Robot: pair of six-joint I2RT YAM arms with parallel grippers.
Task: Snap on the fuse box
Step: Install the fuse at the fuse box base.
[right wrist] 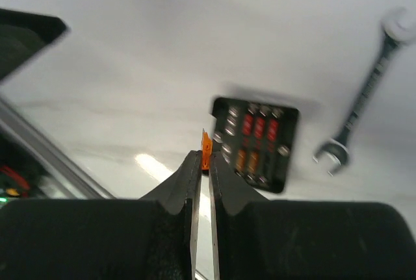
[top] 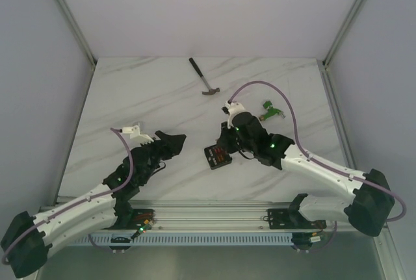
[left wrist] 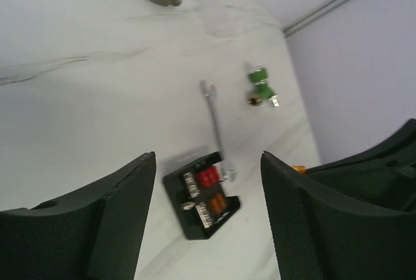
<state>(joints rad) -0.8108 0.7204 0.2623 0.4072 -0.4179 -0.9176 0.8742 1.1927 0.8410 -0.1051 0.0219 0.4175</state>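
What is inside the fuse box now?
The fuse box holds red fuses, orange fuses and metal terminals. What lies beneath them is covered. The right gripper pinches a loose fuse outside it.

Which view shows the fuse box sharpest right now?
Top external: sharp, evenly lit, but the fuse box is small. Left wrist: slightly soft, its fuse rows readable. Right wrist: it smears with motion blur, glare on the table, right pincer shut on an orange fuse, close and unfocused.

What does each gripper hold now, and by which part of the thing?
The right gripper pinches a small orange fuse by its lower end; the rest sticks out above the gripper. The left gripper is open and holds nothing.
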